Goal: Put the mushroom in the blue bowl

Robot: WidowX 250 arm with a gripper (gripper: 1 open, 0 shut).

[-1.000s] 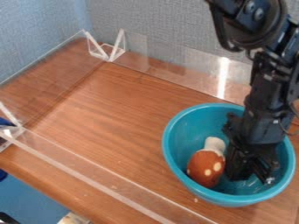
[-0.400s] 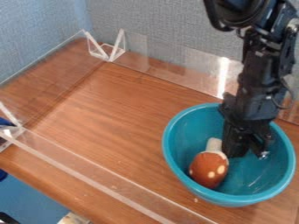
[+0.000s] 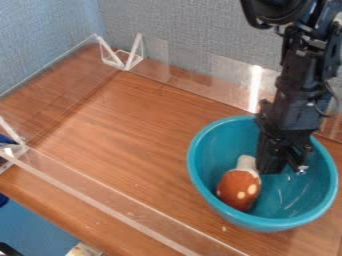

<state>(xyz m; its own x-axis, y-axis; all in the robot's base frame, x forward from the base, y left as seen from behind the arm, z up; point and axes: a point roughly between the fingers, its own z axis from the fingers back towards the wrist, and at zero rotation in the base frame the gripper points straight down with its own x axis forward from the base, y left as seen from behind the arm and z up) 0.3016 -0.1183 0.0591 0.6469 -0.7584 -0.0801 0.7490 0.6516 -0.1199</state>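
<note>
Mushroom (image 3: 239,187) seen in bowl (image 3: 199,168), beside the open pincer (image 3: 271,168); placement is judged complete, and the pincer should next be raised clear.

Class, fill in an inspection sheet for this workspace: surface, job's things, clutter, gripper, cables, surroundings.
Surface: wooden table, brown, with a clear low barrier along its edges
Job's things: mushroom lying inside the blue bowl, spotted cap toward the camera, pale stem pointing away
Clutter: nothing seen on the open wood left of the bowl
Gripper: dark gripper open, reaching into the bowl beside the mushroom
Cables: a dark cable looping along the robot arm
Surroundings: grey textured wall behind, white bracket at the far corner
</note>
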